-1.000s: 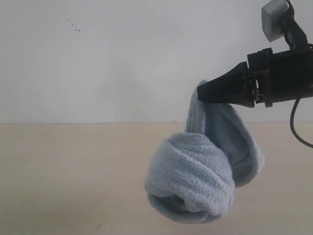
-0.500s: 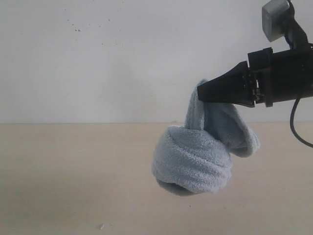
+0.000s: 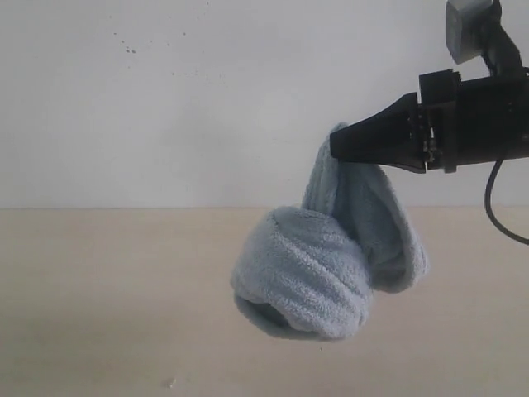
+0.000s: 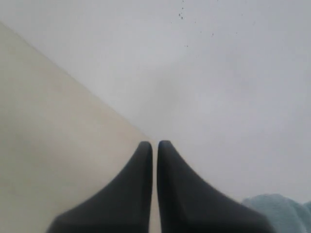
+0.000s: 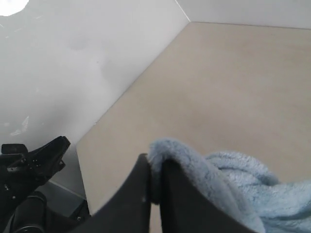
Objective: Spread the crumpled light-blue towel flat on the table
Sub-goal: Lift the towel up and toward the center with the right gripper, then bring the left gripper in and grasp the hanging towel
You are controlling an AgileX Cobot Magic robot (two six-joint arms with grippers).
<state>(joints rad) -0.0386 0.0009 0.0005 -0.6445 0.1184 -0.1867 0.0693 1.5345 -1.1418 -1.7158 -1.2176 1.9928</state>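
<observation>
My right hand (image 3: 336, 144) reaches in from about 2 o'clock of the exterior view, its fingers pressed together and pinching a fold of the towel (image 3: 304, 273); the wrist view shows the fluffy blue edge squeezed between the two dark fingertips (image 5: 154, 164). From that pinch the towel (image 5: 233, 182) hangs down toward 7 o'clock as a twisted, rolled bundle, not spread at all. A second ago the bundle hung lower and more directly below my fingertips. Since then my right hand has come up a little, and the bundle has lifted and swung toward 9 o'clock. It seems to hang clear of the desk (image 3: 99, 289), though I cannot tell for sure. My left hand (image 4: 154, 145) is pressed together on nothing, held over the desk (image 4: 43, 145), with a corner of the towel (image 4: 279, 208) just in its view. Behind everything stands the white wall (image 3: 207, 99).
</observation>
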